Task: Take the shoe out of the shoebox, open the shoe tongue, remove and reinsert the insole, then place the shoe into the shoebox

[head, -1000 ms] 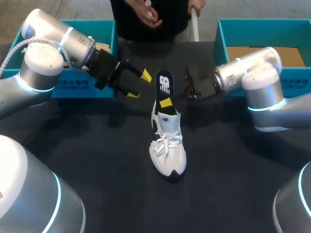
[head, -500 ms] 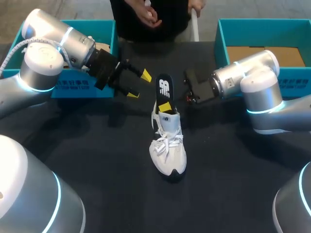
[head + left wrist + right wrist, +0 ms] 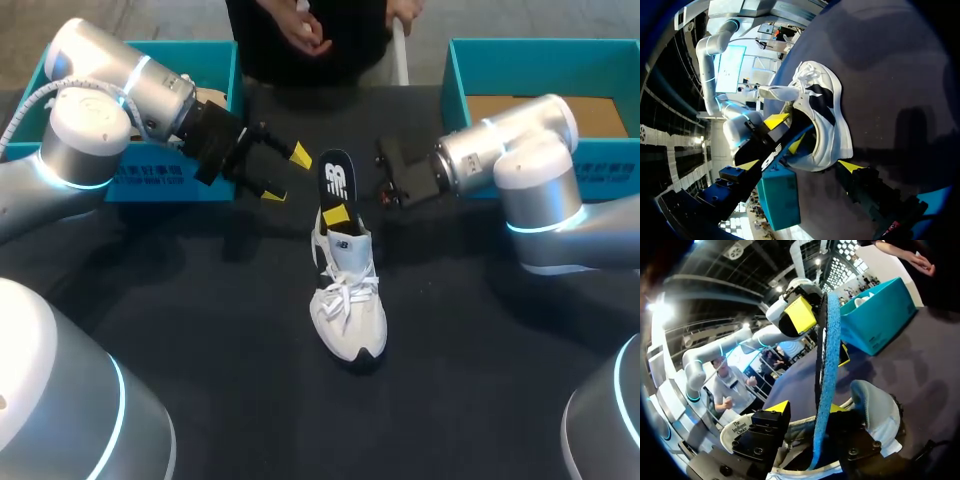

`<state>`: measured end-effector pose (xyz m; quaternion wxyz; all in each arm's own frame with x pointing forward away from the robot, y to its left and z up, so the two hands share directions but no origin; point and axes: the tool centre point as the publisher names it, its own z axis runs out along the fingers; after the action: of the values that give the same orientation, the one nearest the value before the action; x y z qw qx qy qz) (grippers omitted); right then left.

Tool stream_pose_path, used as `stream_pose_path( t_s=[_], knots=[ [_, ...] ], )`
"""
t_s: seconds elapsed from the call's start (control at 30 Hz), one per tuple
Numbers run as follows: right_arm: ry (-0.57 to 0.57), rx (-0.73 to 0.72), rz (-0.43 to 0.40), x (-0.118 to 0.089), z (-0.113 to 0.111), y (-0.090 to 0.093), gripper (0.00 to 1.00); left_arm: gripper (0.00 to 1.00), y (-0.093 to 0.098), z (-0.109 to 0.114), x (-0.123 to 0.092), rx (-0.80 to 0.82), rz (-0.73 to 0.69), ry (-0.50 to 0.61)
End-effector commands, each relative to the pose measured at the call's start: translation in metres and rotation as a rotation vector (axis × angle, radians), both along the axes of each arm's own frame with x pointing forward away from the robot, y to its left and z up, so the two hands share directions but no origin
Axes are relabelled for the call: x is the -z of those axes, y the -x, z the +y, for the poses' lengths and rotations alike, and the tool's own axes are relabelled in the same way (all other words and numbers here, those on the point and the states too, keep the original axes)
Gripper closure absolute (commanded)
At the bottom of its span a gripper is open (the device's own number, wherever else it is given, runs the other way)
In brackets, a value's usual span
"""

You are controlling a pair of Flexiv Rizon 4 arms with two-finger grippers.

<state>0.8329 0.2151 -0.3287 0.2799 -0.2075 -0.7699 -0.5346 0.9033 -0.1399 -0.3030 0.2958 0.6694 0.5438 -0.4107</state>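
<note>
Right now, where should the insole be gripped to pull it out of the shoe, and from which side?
Grip the insole across its two flat faces, just above the collar of the shoe. It stands on end out of the heel opening with its free end up, so come in from the right side, where the right gripper clamps it.

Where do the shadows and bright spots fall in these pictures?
Head view: soft shadows lie on the dark table under the left gripper and the right arm. Left wrist view: a darker patch of shadow falls on the table beside the shoe. Right wrist view: ceiling lamps glare white beyond the insole.
</note>
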Motion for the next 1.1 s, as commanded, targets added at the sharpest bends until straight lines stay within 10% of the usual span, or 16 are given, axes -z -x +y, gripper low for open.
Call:
stream_pose_path(
  t_s=[0.03,0.4,0.53,1.1],
  knots=[
    [0.019,0.024,-0.006,-0.006,-0.006,0.003,0.58,0.00,0.000,-0.001,0.001,0.000,-0.002,0.002],
    [0.041,0.042,-0.007,-0.008,-0.018,-0.007,0.62,0.00,0.000,-0.001,0.001,0.000,-0.002,0.002],
    [0.045,0.027,-0.008,-0.008,-0.014,-0.011,1.00,0.00,0.000,-0.001,0.001,0.000,-0.002,0.002],
    [0.115,0.004,0.041,0.005,-0.016,0.002,1.00,0.00,0.000,-0.001,0.001,0.000,-0.002,0.002]
  ],
)
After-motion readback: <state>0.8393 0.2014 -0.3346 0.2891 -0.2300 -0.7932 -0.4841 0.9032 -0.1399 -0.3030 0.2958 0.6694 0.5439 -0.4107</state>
